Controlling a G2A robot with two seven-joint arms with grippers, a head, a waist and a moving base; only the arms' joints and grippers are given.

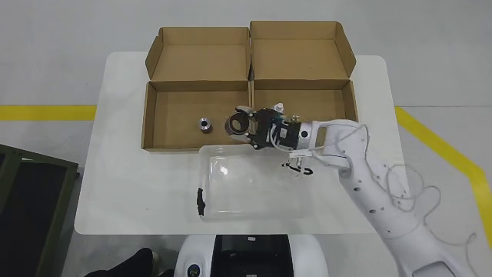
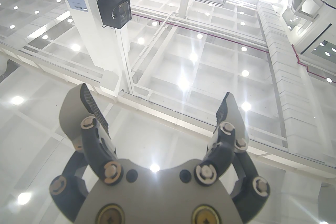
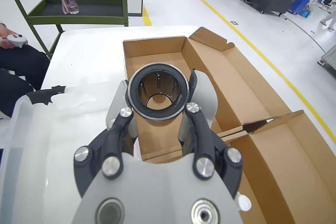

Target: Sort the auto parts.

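1. Right gripper [image 3: 158,86] is closed on a dark cylindrical bearing [image 3: 157,118], one finger at each side of it; the open end of the bearing faces the wrist camera, and rows of small balls show inside.
2. From the top view, this gripper [image 1: 244,123] holds the bearing [image 1: 234,124] above the left cardboard box [image 1: 165,127], at the end which is next to the right cardboard box [image 1: 338,106]. The bearing is well above the floor of the box.
3. One small metal part [image 1: 204,123] lies on the floor of the left box, near the bearing but apart from it.
4. Both boxes stand side by side on the white table [image 1: 123,161], with their lids open to the far side.
5. A clear plastic bin [image 1: 254,200] stands on the table just in front of the boxes, and a piece of black tape [image 1: 201,201] is on its left rim.
6. The left gripper [image 2: 155,89] points up toward the ceiling, its jaws wide apart with nothing between them.
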